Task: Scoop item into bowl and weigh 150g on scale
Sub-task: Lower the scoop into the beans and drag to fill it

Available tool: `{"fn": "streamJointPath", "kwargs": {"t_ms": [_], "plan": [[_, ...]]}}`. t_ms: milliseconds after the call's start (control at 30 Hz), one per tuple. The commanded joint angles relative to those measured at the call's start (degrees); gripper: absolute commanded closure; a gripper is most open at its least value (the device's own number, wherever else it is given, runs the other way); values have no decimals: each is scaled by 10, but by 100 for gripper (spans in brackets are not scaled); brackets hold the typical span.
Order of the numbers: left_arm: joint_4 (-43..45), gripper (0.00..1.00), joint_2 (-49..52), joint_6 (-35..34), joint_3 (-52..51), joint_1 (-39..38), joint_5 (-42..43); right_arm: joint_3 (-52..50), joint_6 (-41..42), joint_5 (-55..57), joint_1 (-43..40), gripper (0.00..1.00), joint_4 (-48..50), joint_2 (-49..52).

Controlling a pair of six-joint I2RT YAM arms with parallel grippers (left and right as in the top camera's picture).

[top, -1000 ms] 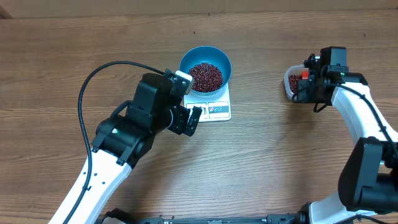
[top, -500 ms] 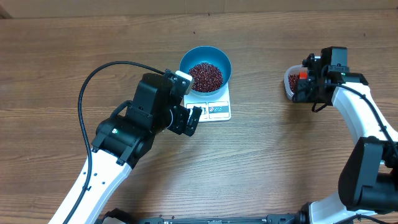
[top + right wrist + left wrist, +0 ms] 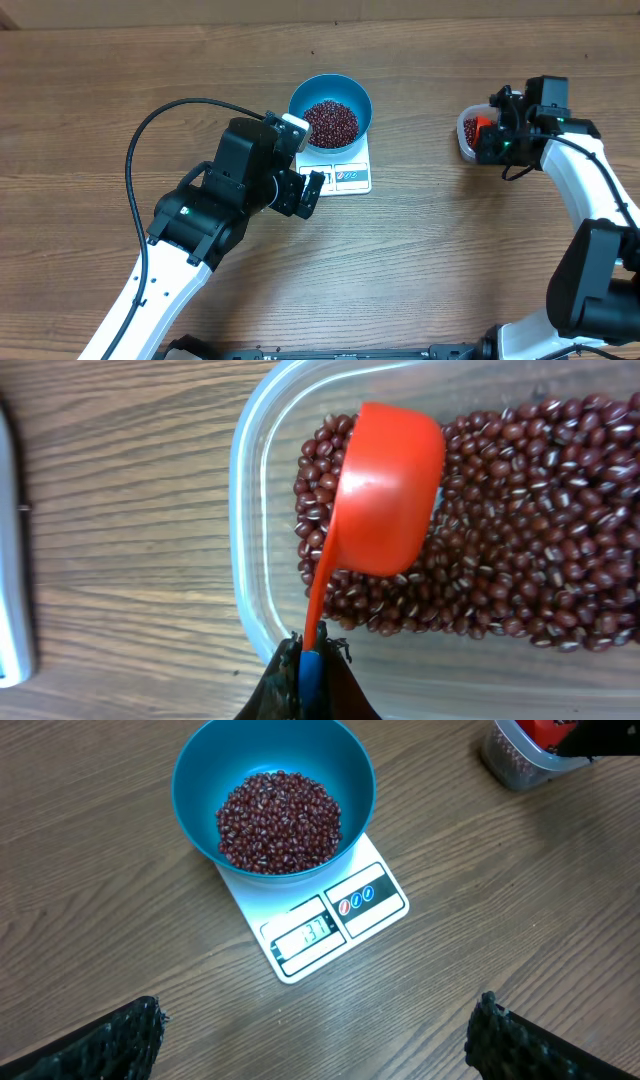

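Now, my right claw (image 3: 308, 660): clenched on the red scoop (image 3: 385, 490) by its handle, over beans (image 3: 540, 530) in the tub (image 3: 250, 510).
My left claw (image 3: 310, 1042): released, empty.
Blue bowl (image 3: 200, 780): on the scale (image 3: 370, 900), holding beans.

A wood-grain table (image 3: 440, 270) fills the view, brown with darker streaks. Light falls evenly across it. A paler tan strip (image 3: 200, 8) borders its far edge.

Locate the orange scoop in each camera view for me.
Overhead: orange scoop, far right, inside the clear tub.
Left wrist: top right corner, partly cut off.
Right wrist: centre of the picture.
Shared landmark: the clear tub, in all three views.
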Motion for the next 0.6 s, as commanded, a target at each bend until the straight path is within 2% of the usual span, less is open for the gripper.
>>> {"fn": "streamJointPath", "kwargs": {"t_ms": [0, 167, 567], "plan": [[0, 1, 2, 13, -6, 3, 5, -3, -5, -97, -22, 96, 0, -2], [0, 1, 2, 13, -6, 3, 5, -3, -33, -168, -61, 96, -12, -2], [0, 0, 2, 13, -6, 3, 5, -3, -32, -169, -115, 96, -40, -2]]}}
